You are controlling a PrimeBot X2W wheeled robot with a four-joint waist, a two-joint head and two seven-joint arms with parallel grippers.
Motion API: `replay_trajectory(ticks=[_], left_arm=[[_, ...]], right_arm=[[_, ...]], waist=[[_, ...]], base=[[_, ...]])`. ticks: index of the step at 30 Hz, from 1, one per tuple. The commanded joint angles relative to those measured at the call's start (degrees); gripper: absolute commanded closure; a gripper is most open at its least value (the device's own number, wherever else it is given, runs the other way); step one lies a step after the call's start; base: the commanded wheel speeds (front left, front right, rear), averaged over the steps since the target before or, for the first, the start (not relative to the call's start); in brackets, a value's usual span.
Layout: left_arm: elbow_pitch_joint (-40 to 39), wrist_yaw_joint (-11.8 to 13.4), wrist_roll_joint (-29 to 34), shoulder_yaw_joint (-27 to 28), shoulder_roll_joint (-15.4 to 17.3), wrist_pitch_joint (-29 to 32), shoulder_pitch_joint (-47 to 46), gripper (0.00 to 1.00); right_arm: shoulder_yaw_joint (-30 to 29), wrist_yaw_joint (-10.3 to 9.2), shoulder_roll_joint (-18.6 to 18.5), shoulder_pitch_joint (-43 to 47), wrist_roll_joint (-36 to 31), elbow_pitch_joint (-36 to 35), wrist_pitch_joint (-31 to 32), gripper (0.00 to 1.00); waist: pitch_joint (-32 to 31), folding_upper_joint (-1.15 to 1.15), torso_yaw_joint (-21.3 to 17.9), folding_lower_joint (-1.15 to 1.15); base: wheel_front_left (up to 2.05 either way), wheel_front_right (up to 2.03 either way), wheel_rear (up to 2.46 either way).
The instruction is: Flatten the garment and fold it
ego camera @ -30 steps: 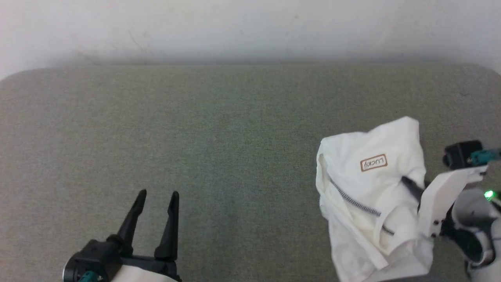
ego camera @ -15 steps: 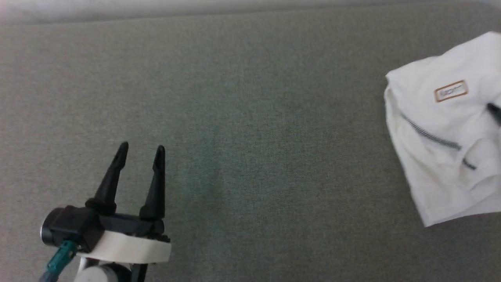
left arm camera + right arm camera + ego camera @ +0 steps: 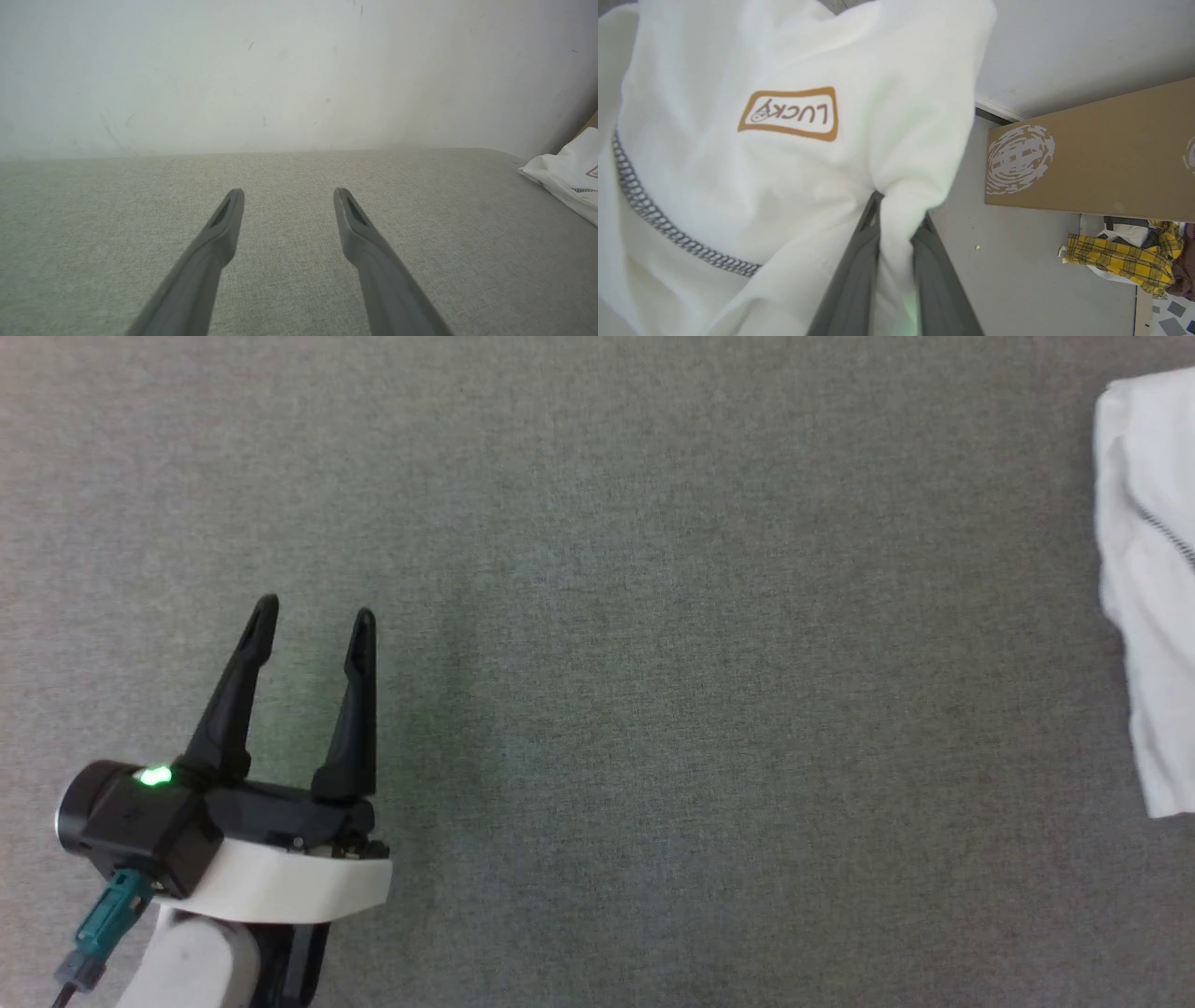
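right end effector (image 3: 899,211) pinches a fold of the garment (image 3: 714,186) — left end effector (image 3: 314,616) spread wide, empty.

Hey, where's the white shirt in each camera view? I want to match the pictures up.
Head view: the shirt sits at the far right edge, cut off by the frame.
Left wrist view: a corner of the shirt shows at the right edge, mid-height.
Right wrist view: the shirt covers the left and centre, a fold pinched in the right gripper.
Shared landmark: its dark zigzag seam.
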Motion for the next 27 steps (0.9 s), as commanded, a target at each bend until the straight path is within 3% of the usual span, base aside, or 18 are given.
replay_trajectory(ticks=[1, 10, 12, 14, 27], left_arm=[[-0.5, 0.0, 0.9, 0.2, 0.3, -0.1, -1.3, 0.00], [-1.1, -0.7, 2.1, 0.0, 0.8, -0.6, -3.9, 0.00], [-1.2, -1.0, 1.8, -0.1, 0.5, -0.9, -4.2, 0.00], [-1.4, -1.1, 1.5, 0.2, 0.1, -1.1, -4.2, 0.00], [1.3, -0.1, 2.0, 1.5, -2.4, -1.9, -0.2, 0.00]], right_arm=[[-0.9, -0.06, -0.7, -1.0, -0.8, 0.9, -0.9, 1.00], [-3.1, -0.06, 0.5, -2.3, -3.9, 5.0, -4.2, 0.98], [-3.1, -0.06, 1.1, -2.3, -4.2, 5.8, -4.8, 0.64], [-2.9, -0.06, 1.4, -2.4, -4.5, 6.5, -5.4, 0.00], [-2.8, -0.06, 3.8, -0.6, -5.0, 8.8, -10.4, 0.00]], waist=[[2.0, 0.00, -0.7, -0.01], [4.2, 0.00, -0.7, -0.01], [4.0, 0.00, -0.6, -0.01], [3.5, 0.00, -0.5, -0.01], [-6.5, 0.00, -1.0, -0.01]], base=[[0.00, 0.00, 0.00], [0.00, 0.00, 0.00], [0.00, 0.00, 0.00], [0.00, 0.00, 0.00], [0.00, 0.00, 0.00]])
